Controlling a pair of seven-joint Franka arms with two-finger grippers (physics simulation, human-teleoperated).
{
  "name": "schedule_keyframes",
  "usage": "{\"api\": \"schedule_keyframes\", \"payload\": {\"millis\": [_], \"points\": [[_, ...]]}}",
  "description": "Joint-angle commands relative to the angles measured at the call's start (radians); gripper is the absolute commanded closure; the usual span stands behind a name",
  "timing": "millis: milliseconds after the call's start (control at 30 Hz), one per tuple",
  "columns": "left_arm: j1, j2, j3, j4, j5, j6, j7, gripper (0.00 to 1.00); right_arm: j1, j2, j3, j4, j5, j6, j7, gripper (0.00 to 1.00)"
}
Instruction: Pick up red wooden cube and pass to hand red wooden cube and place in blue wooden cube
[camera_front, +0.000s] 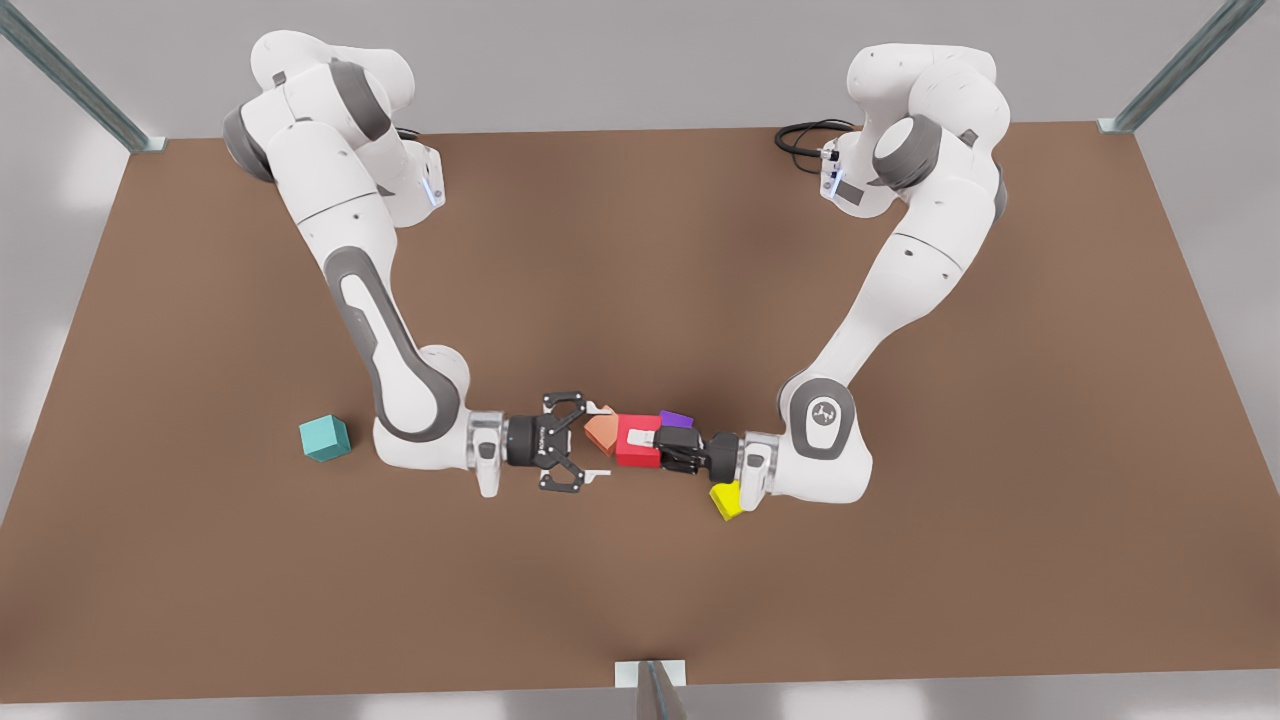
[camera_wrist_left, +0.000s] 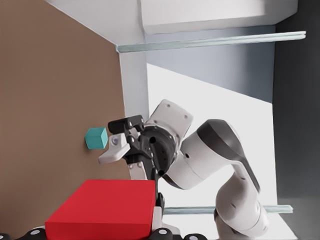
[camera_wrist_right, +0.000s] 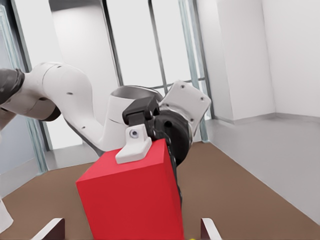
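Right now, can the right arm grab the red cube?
Probably yes. The right gripper is open and faces the red cube, with nothing between them in its wrist view. The left gripper, shut on the cube, grips the far end.

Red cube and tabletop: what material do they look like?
Red wooden cube, held by left pincer, right pincer open beside it: matte, uniform red, no grain; painted wood or plastic. Table: flat matte brown, untextured; possibly laminate board.

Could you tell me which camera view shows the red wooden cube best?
The right wrist view: the red wooden cube sits large, clamped by the left pincer. The front view shows it small between that pincer and the open right pincer. The left wrist view catches two faces, cropped.
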Motion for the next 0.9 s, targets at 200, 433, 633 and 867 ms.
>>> {"api": "schedule_keyframes", "payload": {"millis": [200, 433, 633, 867], "points": [[-0.003, 0.006, -0.001, 0.000, -0.016, 0.005, 0.116, 0.47, 0.009, 0.001, 0.016, 0.006, 0.011, 0.023, -0.058, 0.00], [-0.005, 0.011, -0.001, 0.000, -0.016, 0.007, 0.116, 0.47, 0.009, 0.011, 0.025, 0.018, 0.013, 0.033, -0.049, 0.00], [-0.003, 0.008, -0.002, 0.000, -0.018, 0.007, 0.112, 0.47, 0.023, 0.051, 0.043, 0.071, 0.014, 0.066, -0.034, 0.00], [-0.009, 0.009, -0.002, 0.000, -0.019, 0.014, 0.112, 0.47, 0.027, 0.093, 0.073, 0.137, 0.013, 0.096, 0.006, 0.00]]}}
